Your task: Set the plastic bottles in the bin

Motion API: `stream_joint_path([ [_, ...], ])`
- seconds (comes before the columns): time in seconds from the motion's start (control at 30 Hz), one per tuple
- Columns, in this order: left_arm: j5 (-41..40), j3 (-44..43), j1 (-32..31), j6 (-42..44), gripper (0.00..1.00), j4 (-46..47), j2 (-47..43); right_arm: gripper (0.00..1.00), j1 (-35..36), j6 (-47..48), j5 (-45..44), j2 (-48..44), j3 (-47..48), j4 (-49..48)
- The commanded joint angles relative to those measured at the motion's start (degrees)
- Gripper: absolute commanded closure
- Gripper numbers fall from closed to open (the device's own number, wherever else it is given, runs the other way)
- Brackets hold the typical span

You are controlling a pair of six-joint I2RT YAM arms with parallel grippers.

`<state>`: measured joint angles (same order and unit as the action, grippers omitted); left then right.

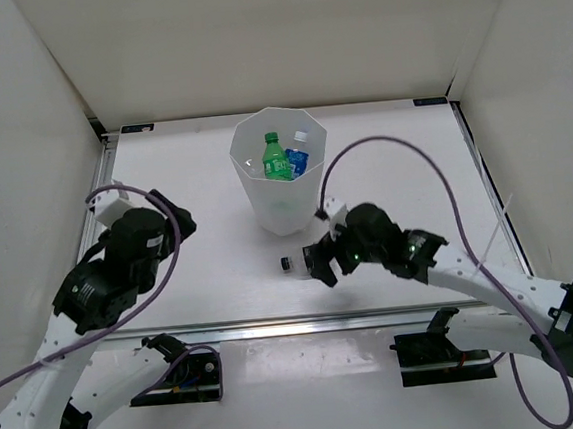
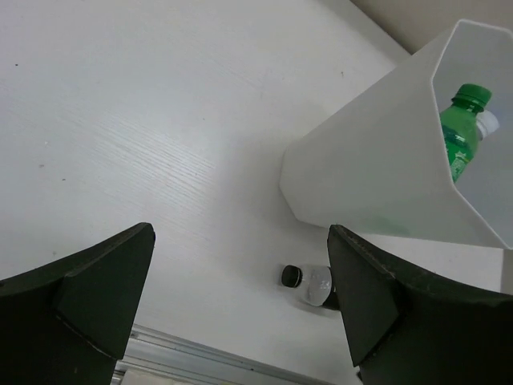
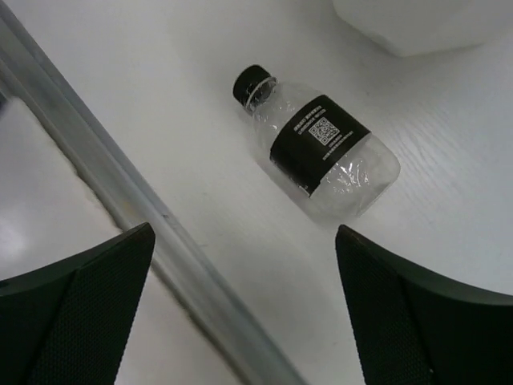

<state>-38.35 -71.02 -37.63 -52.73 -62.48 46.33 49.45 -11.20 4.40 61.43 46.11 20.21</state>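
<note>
The white faceted bin (image 1: 278, 203) stands at the table's middle back. Inside it a green bottle (image 1: 276, 157) leans beside a clear bottle with a blue label (image 1: 299, 159). A short clear bottle with black label and cap (image 3: 321, 156) lies on its side on the table just in front of the bin, cap toward the left (image 1: 287, 264). My right gripper (image 1: 321, 263) hovers over its right end, open, nothing between the fingers (image 3: 244, 309). My left gripper (image 1: 174, 220) is open and empty at the left, well clear of the bin (image 2: 361, 160) and the short bottle (image 2: 309, 281).
An aluminium rail (image 1: 296, 324) runs along the table's front edge, close in front of the short bottle (image 3: 120, 184). White walls enclose the table on the left, back and right. A purple cable (image 1: 401, 142) loops over the right side.
</note>
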Motion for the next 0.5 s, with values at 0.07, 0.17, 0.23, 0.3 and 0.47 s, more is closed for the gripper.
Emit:
stream_joint_path([
  [0.07, -0.32, -0.43, 0.10, -2.47, 0.00, -5.19, -3.96, 0.00, 5.65, 22.88, -10.63, -6.76, -12.96, -19.58],
  [0.17, 0.81, 0.10, 0.10, -2.47, 0.00, -6.34, -2.91, 0.00, 6.27, 28.15, -12.04, -4.92, -13.58, -21.95],
  [0.23, 1.43, 0.71, 0.10, -1.86, 0.00, -6.96, -2.91, 0.00, 6.27, 31.05, -10.66, -3.43, -13.59, -24.67],
  [0.3, 2.05, 1.49, 0.10, -1.85, 0.00, -6.96, -2.91, 0.00, 6.27, 34.66, -9.16, -1.06, -13.07, -25.22],
  [0.47, 3.19, 2.12, 0.10, -1.85, 0.00, -5.91, -2.91, 0.03, 5.66, 36.07, -3.97, 5.18, -11.57, -27.58],
])
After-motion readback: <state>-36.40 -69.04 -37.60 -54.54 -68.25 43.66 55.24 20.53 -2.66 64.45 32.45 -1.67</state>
